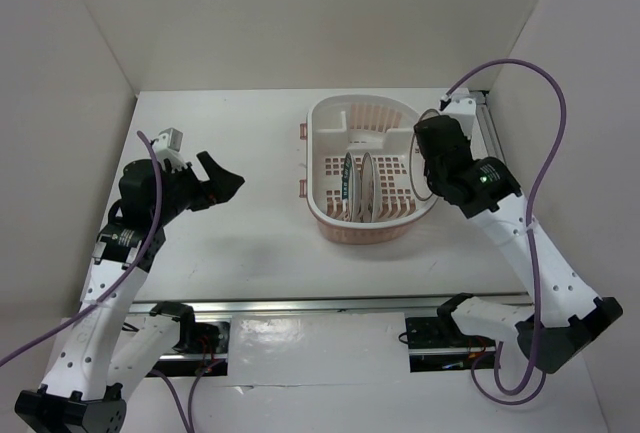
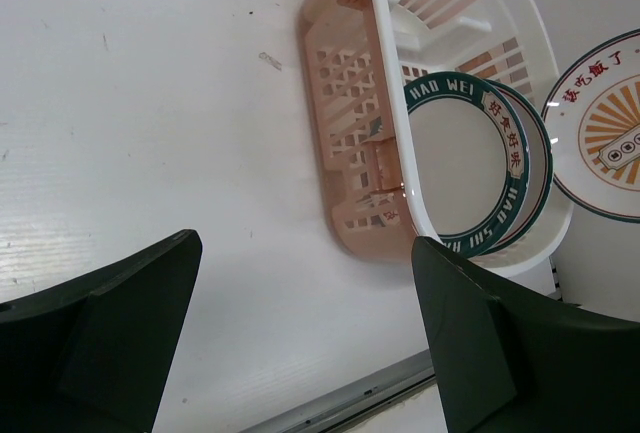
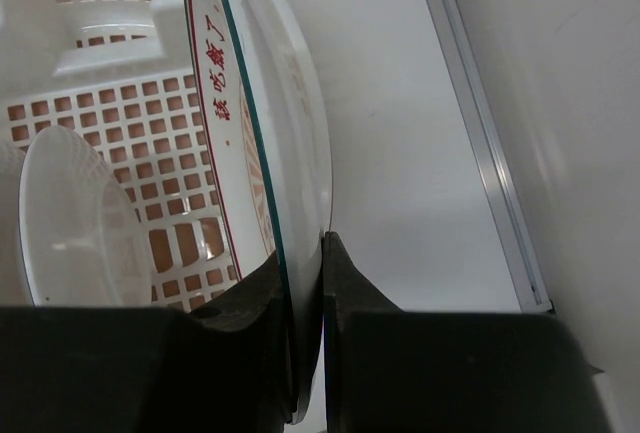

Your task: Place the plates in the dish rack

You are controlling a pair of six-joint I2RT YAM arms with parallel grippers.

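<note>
Last plate going in.

- Dish rack (image 1: 330, 215) sits a little right of centre on the table (image 1: 240, 253). Two plates (image 1: 357, 185) stand on edge in it, side by side near the middle. The left one is the teal-rimmed plate (image 2: 455, 158).
- Right gripper (image 3: 305, 253) is pinching the third plate (image 3: 292, 103) by its rim, jaws pressed onto the thin edge. The plate is upright, edge-on to my wrist camera, over the right part of the rack and to the right of the standing pair. I cannot tell from here whether its lower edge touches the grid floor.
- Left gripper (image 1: 222, 179) is spread wide and holds nothing. It hovers over bare table, well to the left of the rack and facing it.

Step in hand, as I read it: seat the third plate. Two of three look done.

Next move calls for:
- Ease the right arm down until the plate's edge bears on the grid. Keep it upright and parallel to its neighbours.
- Leave a gap to the nearer standing plate. A nudge could tip both like dominoes.
- Open the jaws only when the plate is settled or leaning on the right wall. Let go early and I expect it to fall flat.
- Draw the fingers straight up so they don't drag the rim.

Left arm can stay put.
</note>
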